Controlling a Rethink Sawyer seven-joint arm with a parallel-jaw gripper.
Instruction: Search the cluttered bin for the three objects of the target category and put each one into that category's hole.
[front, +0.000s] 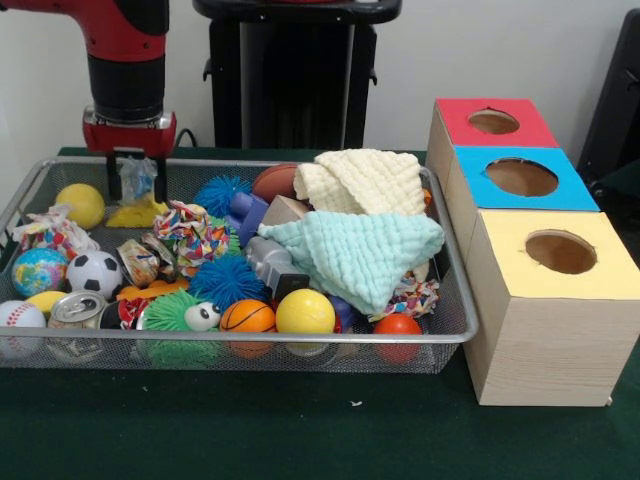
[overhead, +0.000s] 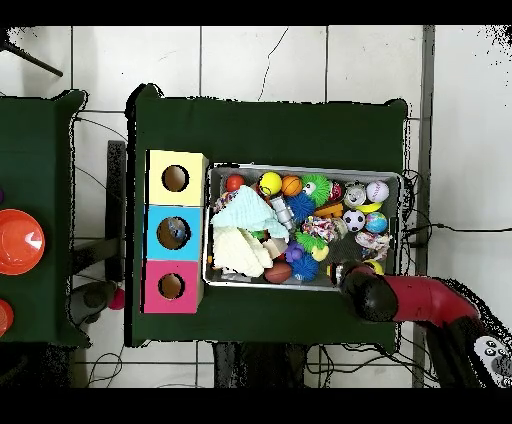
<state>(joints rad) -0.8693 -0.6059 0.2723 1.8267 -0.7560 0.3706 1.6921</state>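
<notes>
The wire mesh bin (front: 250, 340) is full of toys and shows in the overhead view (overhead: 300, 168) too. My gripper (front: 137, 180) is over the bin's back left corner in the front view. Its two black fingers (front: 116, 178) are closed on a small see-through bottle with a blue label (front: 138, 178), held low over the clutter. From overhead the gripper covers the bottle. No other bottle shows. The blue-surround hole (front: 521, 177) is the middle one on the wooden box; it also shows in the overhead view (overhead: 174, 233).
A red-surround hole (front: 493, 121) and a yellow-surround hole (front: 560, 251) flank the blue one. A mint cloth (front: 355, 250) and a cream cloth (front: 360, 180) cover the bin's right half. A silver can (front: 75, 308), balls and spiky toys fill the left.
</notes>
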